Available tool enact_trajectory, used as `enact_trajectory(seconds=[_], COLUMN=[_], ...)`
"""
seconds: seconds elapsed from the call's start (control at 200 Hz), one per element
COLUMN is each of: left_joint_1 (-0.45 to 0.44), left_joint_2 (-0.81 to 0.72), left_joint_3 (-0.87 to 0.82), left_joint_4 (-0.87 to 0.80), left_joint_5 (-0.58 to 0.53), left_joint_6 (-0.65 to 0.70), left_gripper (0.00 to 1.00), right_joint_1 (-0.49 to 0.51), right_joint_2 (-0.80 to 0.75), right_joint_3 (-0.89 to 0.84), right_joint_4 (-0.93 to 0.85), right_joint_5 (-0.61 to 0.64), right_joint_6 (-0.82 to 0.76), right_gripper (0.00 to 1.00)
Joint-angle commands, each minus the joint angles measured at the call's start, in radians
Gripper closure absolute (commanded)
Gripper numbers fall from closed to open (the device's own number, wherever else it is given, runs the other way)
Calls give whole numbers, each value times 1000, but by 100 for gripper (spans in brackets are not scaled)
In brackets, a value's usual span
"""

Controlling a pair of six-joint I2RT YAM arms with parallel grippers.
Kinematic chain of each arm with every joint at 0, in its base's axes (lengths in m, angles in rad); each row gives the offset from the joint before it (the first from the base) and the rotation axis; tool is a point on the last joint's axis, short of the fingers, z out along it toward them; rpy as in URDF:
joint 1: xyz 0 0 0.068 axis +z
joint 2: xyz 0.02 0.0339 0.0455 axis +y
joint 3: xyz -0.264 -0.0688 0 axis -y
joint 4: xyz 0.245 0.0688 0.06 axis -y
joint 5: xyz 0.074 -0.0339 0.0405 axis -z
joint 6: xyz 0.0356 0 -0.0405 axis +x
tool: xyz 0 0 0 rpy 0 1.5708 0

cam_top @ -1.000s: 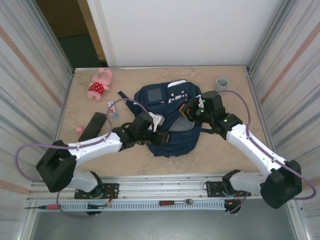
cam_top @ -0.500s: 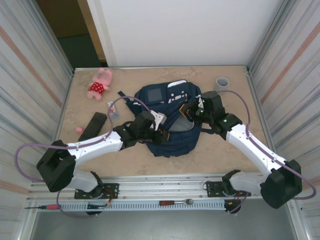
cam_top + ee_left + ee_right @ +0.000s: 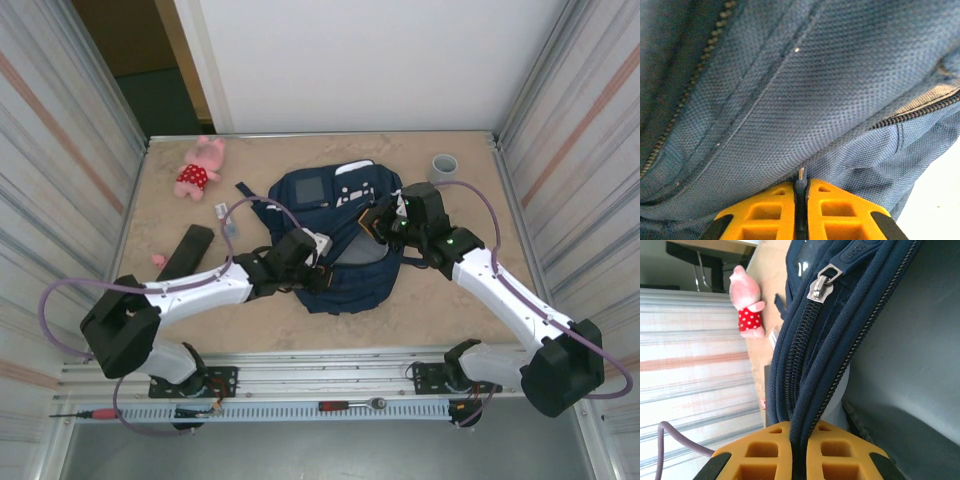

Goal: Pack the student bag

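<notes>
Clamping the student bag [image 3: 345, 285] from opposite sides: left gripper [image 3: 801, 181] is pinching its near-left cloth, right gripper [image 3: 799, 432] is pinching the zippered rim [image 3: 805, 340], opening lying between them.

Centre: student bag [image 3: 350, 275], left jaws, right jaws on it; pink toy [image 3: 200, 167] far-left; grey cup [image 3: 444, 165] far-right.

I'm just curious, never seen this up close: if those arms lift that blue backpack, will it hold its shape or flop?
Probably flops: the student bag is woven fabric that creases where the left gripper pinches it. Its zipper edge bends in the right gripper, so it likely sags between holds.
</notes>
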Motion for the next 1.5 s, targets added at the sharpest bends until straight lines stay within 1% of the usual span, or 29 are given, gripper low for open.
enact_trajectory(seconds=[0.0, 0.16, 0.281, 0.381, 0.461, 0.491, 0.536, 0.551, 0.596, 0.631, 0.671, 0.747, 0.997, 1.077, 1.127, 1.147, 1.183, 1.223, 1.298, 1.343, 1.383, 1.498], left_joint_1=[16, 37, 48, 50, 51, 52, 51, 51, 51, 51, 51, 50, 50, 50, 50, 50, 50, 50, 60, 74, 91, 143], left_joint_2=[-48, -119, -152, -159, -148, -143, -137, -135, -132, -129, -127, -120, -121, -124, -128, -131, -134, -139, -152, -165, -179, -244], left_joint_3=[-22, -85, -113, -124, -119, -114, -111, -110, -111, -112, -110, -101, -93, -93, -95, -95, -95, -95, -108, -126, -150, -223], left_joint_4=[-55, -58, -43, 22, 77, 98, 128, 139, 166, 185, 201, 210, 208, 203, 198, 194, 181, 159, 124, 113, 109, 109], left_joint_5=[-66, -71, -59, 10, 75, 95, 116, 121, 137, 146, 155, 162, 165, 162, 160, 157, 147, 123, 89, 76, 65, 34], left_joint_6=[-6, -16, -4, 27, 45, 46, 46, 45, 42, 41, 40, 43, 56, 58, 59, 59, 58, 55, 47, 33, 16, -18], left_gripper=[96, 100, 100, 100, 100, 100, 100, 100, 100, 100, 100, 100, 100, 100, 100, 100, 100, 100, 100, 100, 100, 100], right_joint_1=[-36, -105, -117, -105, -76, -60, -35, -27, -2, 14, 28, 57, 149, 169, 173, 173, 172, 168, 145, 120, 90, -23], right_joint_2=[-37, -62, -67, -56, -44, -41, -37, -36, -34, -32, -26, -9, 84, 127, 152, 162, 173, 175, 157, 133, 105, 19], right_joint_3=[49, 42, 41, 32, 18, 11, -5, -10, -32, -53, -76, -106, -121, -118, -112, -110, -105, -98, -84, -77, -72, -53], right_joint_4=[19, -25, -30, -8, 5, 7, 12, 13, 25, 43, 71, 105, 177, 210, 224, 230, 233, 231, 207, 178, 146, 29], right_joint_5=[-34, -62, -72, -84, -76, -67, -50, -40, -10, 3, 17, 39, 106, 107, 98, 93, 84, 78, 59, 41, 24, -60], right_joint_6=[-37, -88, -92, -77, -61, -57, -57, -24, -3, 13, 32, 60, 108, 117, 118, 117, 112, 102, 71, 46, 23, -37], right_gripper=[100, 100, 100, 100, 100, 94, 82, 78, 68, 61, 57, 53, 51, 51, 54, 57, 68, 77, 92, 98, 100, 100])
